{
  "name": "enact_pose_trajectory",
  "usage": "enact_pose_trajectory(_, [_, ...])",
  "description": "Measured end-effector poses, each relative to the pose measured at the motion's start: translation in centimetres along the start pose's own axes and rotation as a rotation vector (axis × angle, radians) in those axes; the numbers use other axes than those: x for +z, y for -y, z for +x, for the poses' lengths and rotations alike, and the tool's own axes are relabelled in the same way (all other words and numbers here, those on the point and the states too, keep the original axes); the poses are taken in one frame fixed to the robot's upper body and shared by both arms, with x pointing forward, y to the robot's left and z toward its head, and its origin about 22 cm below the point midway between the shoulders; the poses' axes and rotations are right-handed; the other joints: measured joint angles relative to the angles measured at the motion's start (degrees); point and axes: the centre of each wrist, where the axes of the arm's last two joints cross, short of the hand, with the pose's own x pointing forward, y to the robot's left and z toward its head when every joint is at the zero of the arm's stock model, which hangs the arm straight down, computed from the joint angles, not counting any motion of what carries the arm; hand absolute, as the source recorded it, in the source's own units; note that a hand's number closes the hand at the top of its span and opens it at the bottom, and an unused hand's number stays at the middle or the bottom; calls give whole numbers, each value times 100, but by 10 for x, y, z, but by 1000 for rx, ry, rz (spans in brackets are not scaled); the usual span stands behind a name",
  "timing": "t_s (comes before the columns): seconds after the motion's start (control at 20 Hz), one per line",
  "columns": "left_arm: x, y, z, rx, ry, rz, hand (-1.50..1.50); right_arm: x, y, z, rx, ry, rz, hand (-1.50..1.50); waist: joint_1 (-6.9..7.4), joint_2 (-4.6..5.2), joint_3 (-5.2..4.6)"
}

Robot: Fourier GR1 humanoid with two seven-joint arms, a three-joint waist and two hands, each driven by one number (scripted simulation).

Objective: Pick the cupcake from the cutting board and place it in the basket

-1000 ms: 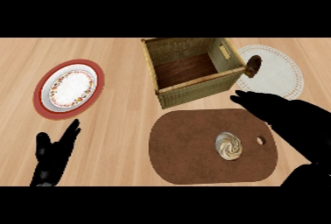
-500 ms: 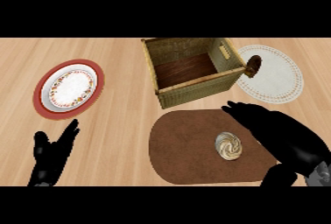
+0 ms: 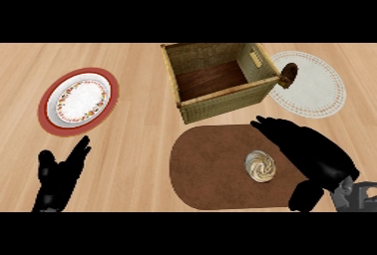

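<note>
The cupcake (image 3: pixel 261 165) sits on the brown cutting board (image 3: pixel 213 169), toward the board's right half, seen from above as a round swirl with no long axis to favour. The right hand (image 3: pixel 305 149) hangs just beside it on the cupcake's right and slightly beyond, fingers (image 3: pixel 267 123) extended and spread wide, thumb (image 3: pixel 303 196) low near the board's near-right edge; nothing is held. The cupcake lies to the left of the palm, between fingers and thumb in plan, though contact cannot be confirmed. The right hand is plainly the nearer. The left hand (image 3: pixel 60 174) rests open at the lower left of the worktop (image 3: pixel 140 124), well apart. The basket (image 3: pixel 221 79) stands just beyond the board, open-topped. Judged: closing calls for a short leftward approach; the basket's near wall is the edge to clear.
</note>
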Motion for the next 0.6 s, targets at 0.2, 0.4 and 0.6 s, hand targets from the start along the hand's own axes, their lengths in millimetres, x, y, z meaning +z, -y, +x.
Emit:
enact_pose_trajectory(0.2, [0, 4, -1, -1, 7, 4, 0, -11, -11, 0, -3, 4, -12, -150, 3, -3, 5])
enact_pose_trajectory(0.4, [0, 4, -1, -3, 4, 0, 0, -16, -17, 1, -3, 14, -11, -150, -2, -5, 4])
enact_pose_trajectory(0.6, [3, 2, 1, -5, -3, 5, 0, -25, -30, -6, 18, -4, 9, -150, 3, -1, -2])
